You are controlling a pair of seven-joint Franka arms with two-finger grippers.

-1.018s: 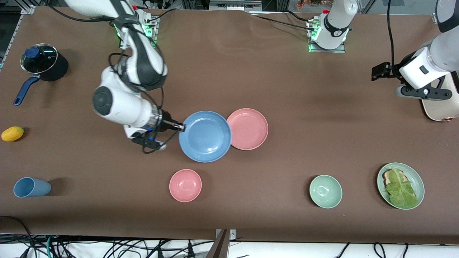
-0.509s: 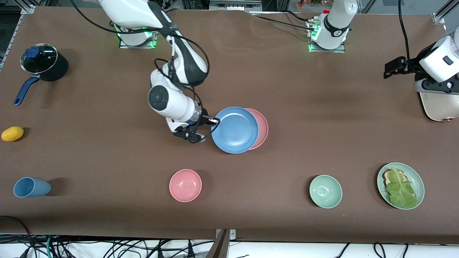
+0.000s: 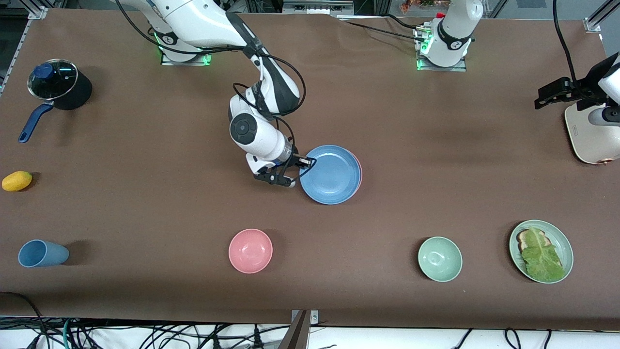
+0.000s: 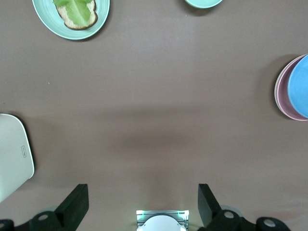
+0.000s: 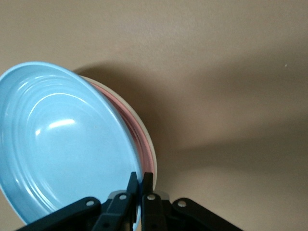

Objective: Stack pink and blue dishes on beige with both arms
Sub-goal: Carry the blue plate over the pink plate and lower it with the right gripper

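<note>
My right gripper (image 3: 304, 160) is shut on the rim of the blue plate (image 3: 332, 175), at the edge toward the right arm's end of the table. The blue plate (image 5: 62, 144) sits slightly tilted over the pink plate (image 5: 139, 142) and covers nearly all of it. Only a thin pink crescent (image 3: 360, 172) shows. Under the pink plate, the beige plate's rim (image 5: 150, 144) peeks out; it also shows in the left wrist view, beige rim (image 4: 276, 89). My left gripper (image 3: 545, 96) hangs open and empty over the toaster's end of the table.
A pink bowl (image 3: 250, 250), a green bowl (image 3: 440, 259) and a green plate with toast and lettuce (image 3: 566, 264) lie nearer the front camera. A cream toaster (image 3: 593, 140) stands at the left arm's end. A blue cup (image 3: 41, 253), yellow fruit (image 3: 17, 181) and lidded pot (image 3: 58, 87) are at the right arm's end.
The right arm carried the blue plate sideways from beside the pink plate to over it. The left arm drew back toward its end of the table.
</note>
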